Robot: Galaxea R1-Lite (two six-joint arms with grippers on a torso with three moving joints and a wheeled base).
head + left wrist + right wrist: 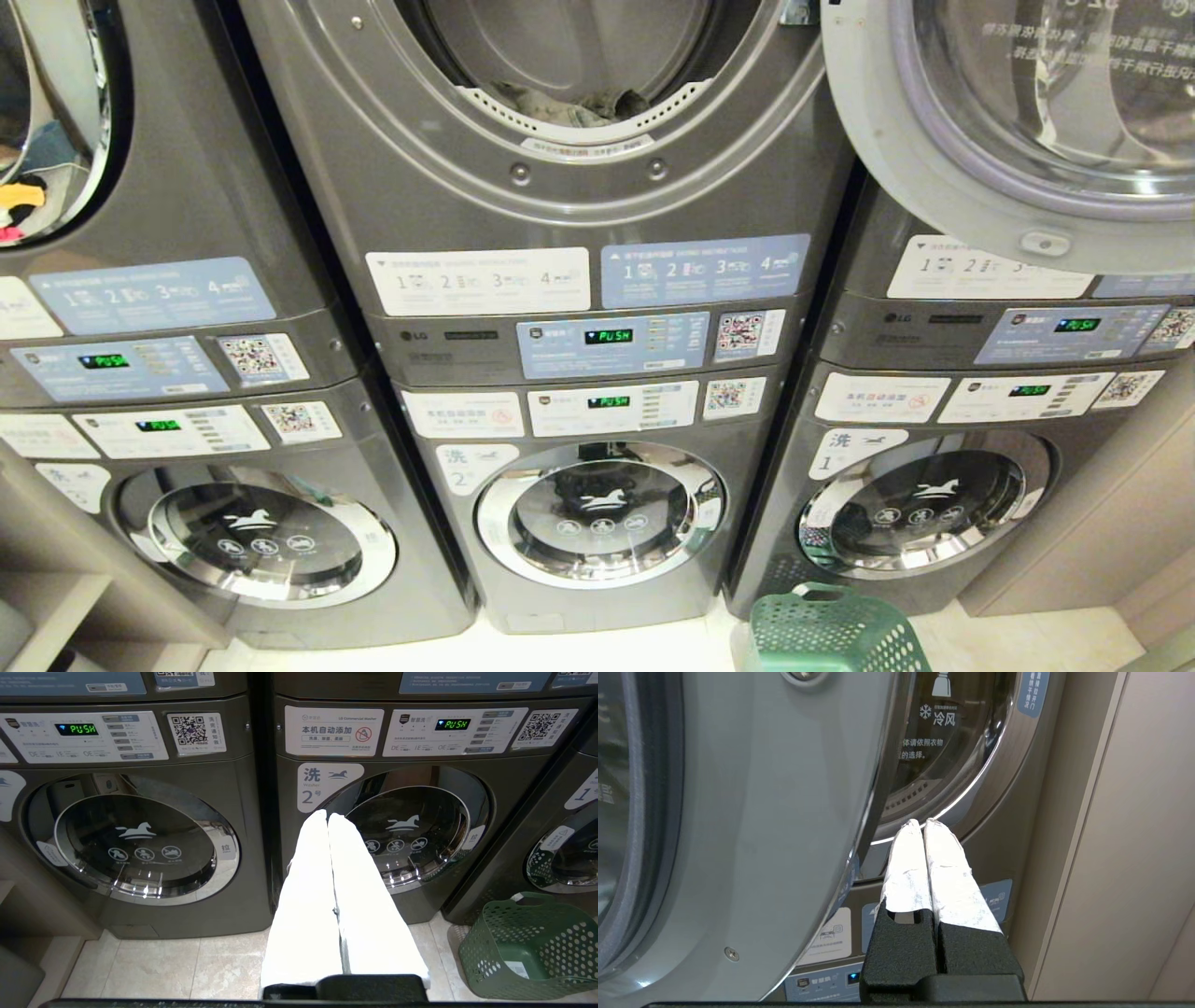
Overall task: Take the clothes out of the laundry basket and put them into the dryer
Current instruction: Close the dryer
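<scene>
The middle stack's upper dryer (pixel 579 177) stands open, and grey clothes (pixel 571 108) lie at the front of its drum. Its round door (pixel 1027 140) hangs swung out to the right. The green laundry basket (pixel 831 637) sits on the floor before the right-hand stack; in the left wrist view the laundry basket (pixel 532 947) shows only a white label inside. My left gripper (pixel 327 814) hangs low, shut and empty, facing washer number 2. My right gripper (pixel 923 822) is shut and empty, held just beside the open door (pixel 761 812) and pointing at the right-hand dryer's closed window (pixel 952 742). Neither arm appears in the head view.
Three stacked washer-dryer units fill the wall. Lower washer doors (pixel 602 513) are closed. The left dryer (pixel 37 140) holds coloured items behind its glass. A beige wall panel (pixel 1134 835) runs close on the right. Tiled floor (pixel 187 966) lies before the machines.
</scene>
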